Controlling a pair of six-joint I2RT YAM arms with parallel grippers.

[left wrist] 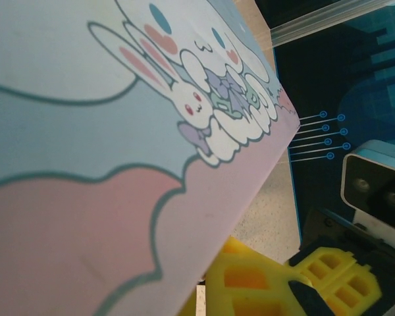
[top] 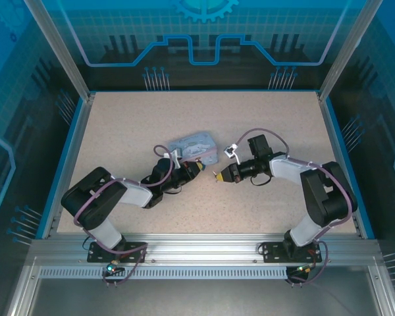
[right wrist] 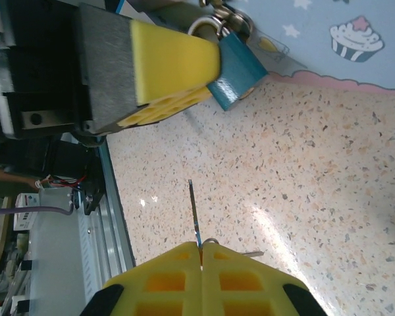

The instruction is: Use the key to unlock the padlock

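Speckled beige table (right wrist: 303, 171), blue walls. Left gripper (right wrist: 174, 76) clamps the teal padlock (right wrist: 240, 69); right gripper (right wrist: 201, 253), three o'clock of it, pinches the thin key (right wrist: 194, 214).

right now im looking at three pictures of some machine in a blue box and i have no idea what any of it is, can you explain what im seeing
You are looking at two small robot arms bolted to the near edge of a speckled table. The wide picture is taken from above and behind them. The other two come from cameras on each arm's wrist, so yellow fingers fill the foreground.

The left gripper is shut on a small teal padlock, which hangs from the clasp of a light-blue cartoon tin. The left wrist view is pressed close against that tin's lid, with its bunny drawing.

The right gripper is shut on a thin dark key, which sticks out from between its fingers and points toward the padlock. There is a clear gap between key and padlock, so the key is not in the lock yet.
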